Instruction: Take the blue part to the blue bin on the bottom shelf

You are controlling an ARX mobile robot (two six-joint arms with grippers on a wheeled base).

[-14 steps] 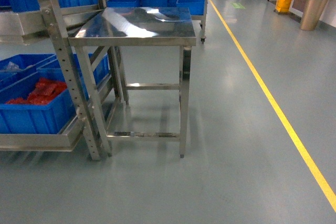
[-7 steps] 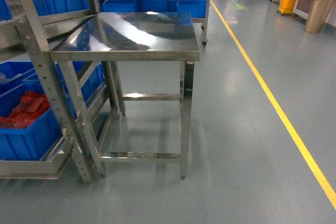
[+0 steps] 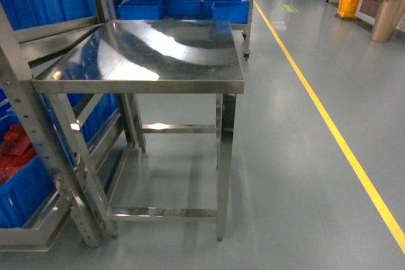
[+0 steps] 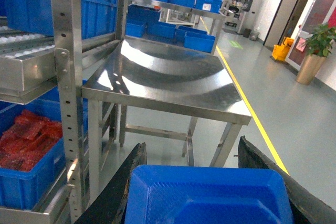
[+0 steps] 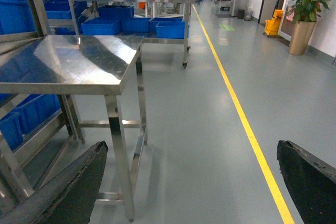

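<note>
1. Centrally in the head view stands a bare stainless steel table; a perforated rack upright and a blue bin of red parts fill the lower left, and a yellow floor line runs down the right. Neither gripper shows here.
2. Left wrist view: the left gripper has its dark fingers pinching the blue part at the bottom centre of the frame. It looks rigid, light and smooth-faced, so opposing flat sides seem the sound hold. The table and upright lie between it and the rack at left.
3. Right wrist view: the right gripper has its fingers spread wide, holding nothing, over grey floor; the bottom shelf is not identifiable.
</note>
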